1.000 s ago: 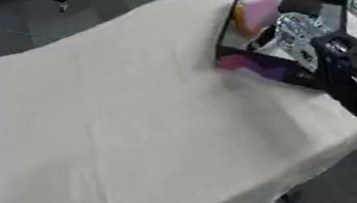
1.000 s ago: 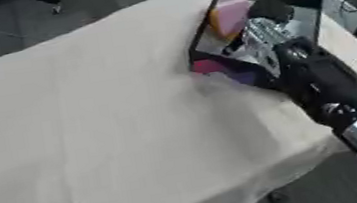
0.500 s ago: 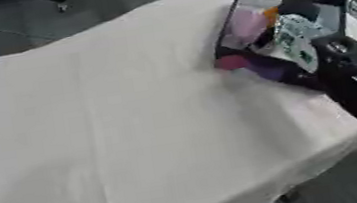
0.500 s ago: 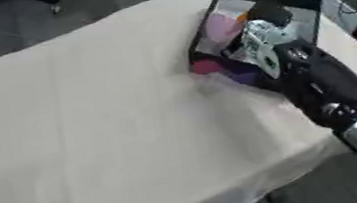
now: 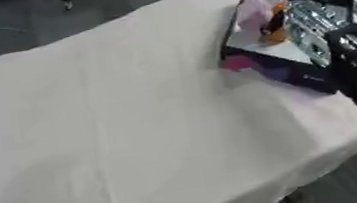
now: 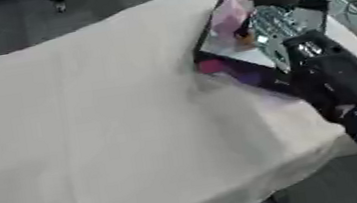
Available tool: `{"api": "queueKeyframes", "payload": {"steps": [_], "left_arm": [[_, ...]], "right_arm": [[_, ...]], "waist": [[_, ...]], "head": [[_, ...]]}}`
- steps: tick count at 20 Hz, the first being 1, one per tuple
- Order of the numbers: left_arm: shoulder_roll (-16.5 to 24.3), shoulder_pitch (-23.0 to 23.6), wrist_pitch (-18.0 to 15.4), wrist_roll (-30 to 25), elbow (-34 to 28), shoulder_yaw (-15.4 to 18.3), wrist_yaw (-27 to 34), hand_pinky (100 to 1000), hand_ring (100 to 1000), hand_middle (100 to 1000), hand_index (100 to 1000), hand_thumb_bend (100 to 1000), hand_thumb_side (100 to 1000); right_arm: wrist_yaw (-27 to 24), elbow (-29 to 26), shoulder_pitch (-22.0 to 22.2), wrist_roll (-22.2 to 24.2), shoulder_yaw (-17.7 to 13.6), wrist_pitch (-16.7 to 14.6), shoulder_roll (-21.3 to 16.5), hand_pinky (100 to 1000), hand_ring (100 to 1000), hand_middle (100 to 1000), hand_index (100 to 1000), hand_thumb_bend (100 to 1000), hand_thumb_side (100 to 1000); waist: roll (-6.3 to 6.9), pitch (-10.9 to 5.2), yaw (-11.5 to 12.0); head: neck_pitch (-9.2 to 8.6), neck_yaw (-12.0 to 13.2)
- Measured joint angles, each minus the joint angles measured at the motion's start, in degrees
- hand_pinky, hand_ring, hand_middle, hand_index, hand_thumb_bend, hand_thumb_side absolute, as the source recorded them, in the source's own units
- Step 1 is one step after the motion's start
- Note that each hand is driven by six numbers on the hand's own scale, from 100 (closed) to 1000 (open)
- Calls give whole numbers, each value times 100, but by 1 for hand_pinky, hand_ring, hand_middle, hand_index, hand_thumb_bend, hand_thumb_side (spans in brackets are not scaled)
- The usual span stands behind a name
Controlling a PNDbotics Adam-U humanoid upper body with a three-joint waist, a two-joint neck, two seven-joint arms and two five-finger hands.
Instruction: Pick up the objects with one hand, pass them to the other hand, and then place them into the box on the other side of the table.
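At the upper right of the frame the right robot hand (image 6: 274,33) hangs over the black box (image 5: 286,64) on the cloth-covered surface (image 5: 115,128), beside an orange thing (image 5: 275,26) inside; whether its fingers hold anything I cannot tell.

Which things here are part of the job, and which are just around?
Job:
- box, dark-walled, at the table's right end
- right hand, over the box
- orange thing inside the box
- pink thing inside the box

Just around:
- table, cloth-covered

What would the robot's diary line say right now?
right hand: over box | orange thing: inside box | left hand: unseen
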Motion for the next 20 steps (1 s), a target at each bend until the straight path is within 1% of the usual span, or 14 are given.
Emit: {"api": "queueKeyframes", "payload": {"steps": [2,3,5,7,8,9,10,11,13,14,15,17,18,20], "left_arm": [[156,-76,-265,265,373,76,-326,716,632,644,770,100,509],[241,-131,-439,439,606,111,-538,718,636,649,773,100,490],[380,-253,-825,825,1071,138,-1013,728,654,670,787,100,395],[490,-378,-1223,1223,1478,149,-1595,738,673,689,797,100,309],[542,-446,-1415,1415,1639,156,-1947,743,683,699,802,100,259],[581,-513,-1610,1610,1765,162,-2342,744,685,701,803,100,251],[612,-587,-1806,1806,1862,162,-2764,753,701,719,811,100,208],[643,-654,-2014,2013,1952,163,-3222,756,708,725,815,100,194],[683,-769,-2479,2479,2115,164,-4241,759,714,733,819,104,183],[692,-822,-2688,2759,2203,163,-4762,760,717,736,820,131,181],[696,-874,-2824,3112,2298,158,-5280,760,717,736,820,131,181],[695,-934,-2927,3928,2478,92,-6239,760,717,736,820,131,181],[696,-948,-2915,4344,2568,56,-6665,761,722,743,827,231,190],[710,-1010,-2699,5187,2812,-14,-7472,758,721,742,828,249,190]], "right_arm": [[880,-653,13,693,101,-364,-30,888,922,914,1000,626,268],[1318,-1003,20,1101,135,-632,-44,889,923,914,1000,626,268],[2039,-1645,31,1774,167,-1277,-60,889,922,912,1000,623,272],[2561,-2210,32,2338,190,-1841,-61,889,921,910,1000,622,275],[2745,-2445,33,2559,204,-2062,-61,889,919,908,1000,621,277],[2884,-2638,34,2729,206,-2232,-61,889,919,908,1000,621,278],[2978,-2790,35,2852,216,-2355,-61,888,917,905,1000,621,279],[3034,-2901,33,2938,233,-2441,-61,888,916,903,1000,621,280],[3081,-3025,12,3041,265,-2544,-58,888,914,898,1000,621,283],[3090,-3059,-27,3069,282,-2572,-53,888,913,897,1000,621,285],[3092,-3080,-71,3089,303,-2592,-51,888,913,897,1000,621,285],[3092,-3083,-121,3109,326,-2612,-39,888,913,897,1000,621,285],[3092,-3084,-143,3114,342,-2617,-25,886,909,889,1000,617,293],[3075,-3095,-297,3087,387,-2590,51,885,908,886,1000,615,297]], "waist": [[21,-2,-14],[33,-3,-32],[57,-10,-68],[62,-15,-97],[61,-15,-114],[61,-15,-134],[62,-15,-155],[65,-15,-186],[68,2,-267],[70,27,-305],[74,60,-334],[76,89,-363],[77,97,-376],[93,230,-504]], "head": [[-6,402],[-18,632],[-55,1038],[-83,1382],[-103,1529],[-114,1659],[-130,1771],[-155,1881],[-203,2090],[-230,2187],[-257,2275],[-297,2391],[-315,2451],[-415,2647]]}}
